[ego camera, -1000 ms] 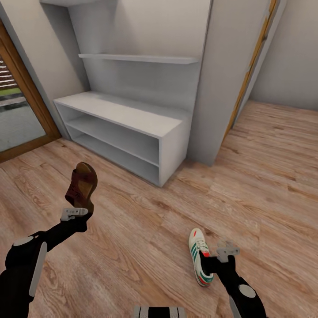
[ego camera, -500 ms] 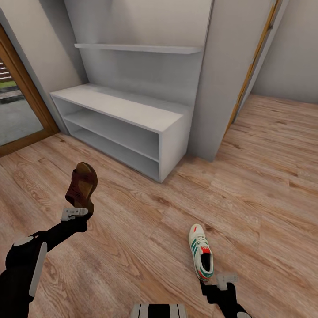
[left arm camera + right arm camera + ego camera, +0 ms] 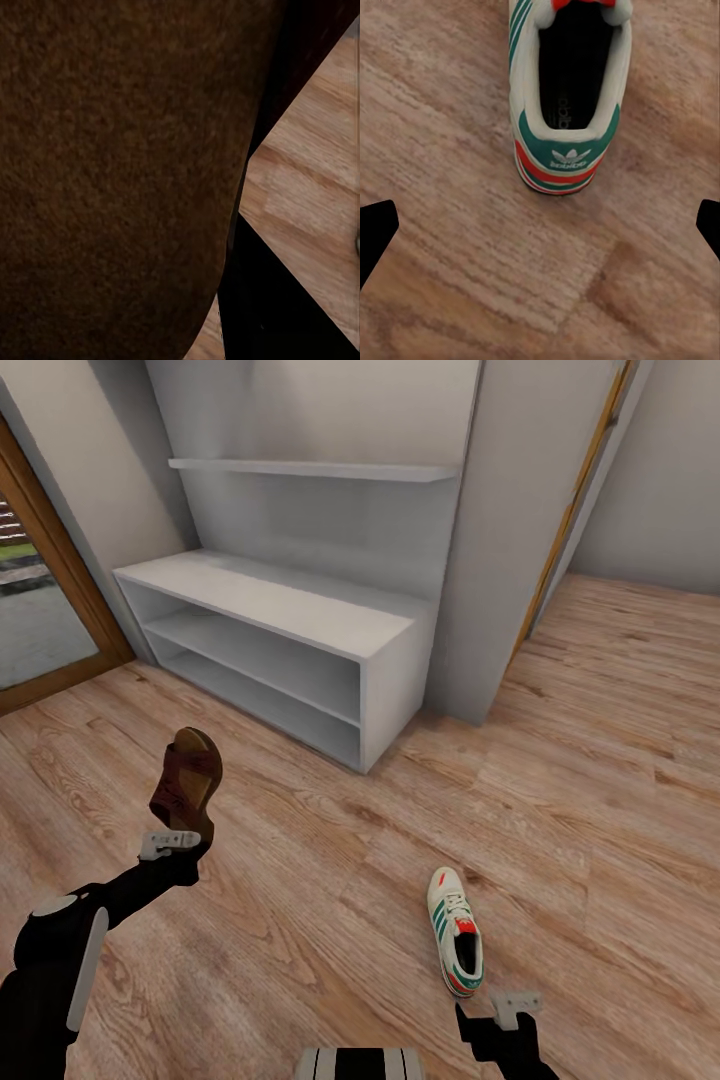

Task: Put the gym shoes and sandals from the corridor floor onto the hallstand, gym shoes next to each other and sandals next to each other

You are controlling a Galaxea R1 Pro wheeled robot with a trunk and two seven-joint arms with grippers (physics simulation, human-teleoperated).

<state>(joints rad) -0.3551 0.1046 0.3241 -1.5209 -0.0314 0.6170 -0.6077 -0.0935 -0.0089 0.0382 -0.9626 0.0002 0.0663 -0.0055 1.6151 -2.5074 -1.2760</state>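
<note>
Brown leather sandal (image 3: 185, 785) is clamped upright in the left hand (image 3: 170, 840), lifted for carrying to the grey hallstand (image 3: 290, 610) ahead. One white gym shoe (image 3: 455, 943) lies on the corridor floor (image 3: 600, 810), well short of the hallstand; the right hand (image 3: 540, 225) hovers behind its heel, fingers spread apart to grasp.

Black arms (image 3: 120, 895), grey panels

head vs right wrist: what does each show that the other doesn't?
Head alone: the hallstand, both shelf levels bare, and the sandal held up off the floor in the left pincer.

Right wrist alone: the gym shoe's heel logo and dark insole, seen from above and behind the heel.

Both: that gym shoe lying upright on the floor, the right pincer open behind its heel, not touching it.
</note>
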